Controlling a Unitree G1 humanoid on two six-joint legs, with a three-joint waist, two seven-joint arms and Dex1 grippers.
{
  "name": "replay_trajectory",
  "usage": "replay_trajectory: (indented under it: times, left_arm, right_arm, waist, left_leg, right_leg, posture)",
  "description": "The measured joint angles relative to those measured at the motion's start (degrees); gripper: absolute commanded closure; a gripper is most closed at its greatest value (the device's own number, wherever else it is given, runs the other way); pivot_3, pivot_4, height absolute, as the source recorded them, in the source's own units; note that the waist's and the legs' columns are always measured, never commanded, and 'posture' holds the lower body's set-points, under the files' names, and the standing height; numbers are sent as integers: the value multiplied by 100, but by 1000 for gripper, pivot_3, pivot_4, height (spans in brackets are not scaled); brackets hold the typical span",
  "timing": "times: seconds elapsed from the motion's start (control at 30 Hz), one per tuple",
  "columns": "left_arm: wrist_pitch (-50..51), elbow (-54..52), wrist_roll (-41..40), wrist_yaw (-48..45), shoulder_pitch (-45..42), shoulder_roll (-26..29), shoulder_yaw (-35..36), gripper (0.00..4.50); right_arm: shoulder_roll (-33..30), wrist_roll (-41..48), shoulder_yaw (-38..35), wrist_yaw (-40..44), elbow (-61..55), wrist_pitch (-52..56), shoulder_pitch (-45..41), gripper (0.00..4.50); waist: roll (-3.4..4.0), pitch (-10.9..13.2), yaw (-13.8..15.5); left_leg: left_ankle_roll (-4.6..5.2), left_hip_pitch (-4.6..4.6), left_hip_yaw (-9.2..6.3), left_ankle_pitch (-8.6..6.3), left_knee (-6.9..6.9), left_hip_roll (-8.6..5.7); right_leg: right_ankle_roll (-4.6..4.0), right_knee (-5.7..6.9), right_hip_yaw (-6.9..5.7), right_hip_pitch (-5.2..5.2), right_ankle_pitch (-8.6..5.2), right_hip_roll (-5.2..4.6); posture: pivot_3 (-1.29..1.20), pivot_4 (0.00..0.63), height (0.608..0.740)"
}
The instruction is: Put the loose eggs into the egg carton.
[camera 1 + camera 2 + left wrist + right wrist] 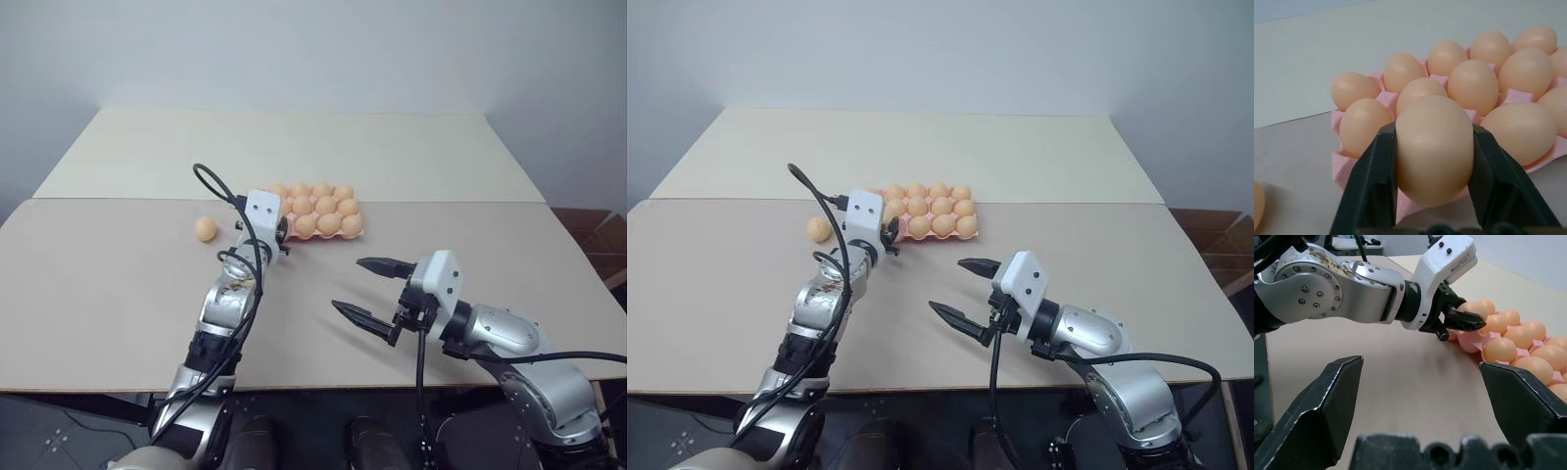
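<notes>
The pink egg carton (329,236) lies mid-table, with pale orange eggs in most of its cups. My left gripper (284,228) is at the carton's near-left corner, shut on one egg (1434,147). That egg hangs just above the carton's edge (1344,169), and both fingers press its sides. The right wrist view shows the same grip from the side (1471,319). One loose egg (205,229) rests on the table left of the carton. My right gripper (348,284) hovers open over the near table, right of the left arm, with nothing in it.
The table is two pale boards joined by a seam (118,199) that runs behind the loose egg. A black cable (217,186) loops up from the left wrist. Bare tabletop lies between the two arms and to the carton's right.
</notes>
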Motion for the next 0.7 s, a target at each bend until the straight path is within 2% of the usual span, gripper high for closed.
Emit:
replay_trajectory:
  times: [0.17,0.4,0.5,0.7]
  left_arm:
    - [21,-93,62,-31,108,-29,-9,197]
    - [14,-561,138,-39,296,8,2,197]
    - [84,-1481,134,-92,690,103,66,197]
    - [1256,-3337,-130,-118,1979,146,735,197]
  right_arm:
    - [-1,-12,0,1,0,0,0,0]
    - [4,-39,0,-12,-2,-3,58,0]
    - [50,-68,-4,-83,-51,-9,104,0]
    - [136,-115,-31,-202,-213,-29,184,0]
  waist:
    - [0,0,-4]
    - [0,0,-1]
    - [0,0,-39]
    - [0,0,-78]
  left_leg:
    - [0,1,0,0,0,0]
    - [0,0,-1,0,0,0]
    - [-1,1,0,0,0,3]
    - [-1,14,-1,0,0,6]
  right_leg:
    - [0,1,0,0,0,1]
    - [0,0,0,0,0,0]
    - [0,0,3,0,0,0]
    - [0,6,2,7,0,0]
  posture:
    - [0,150,740]
    - [0,150,740]
    - [0,150,740]
    - [0,150,740]
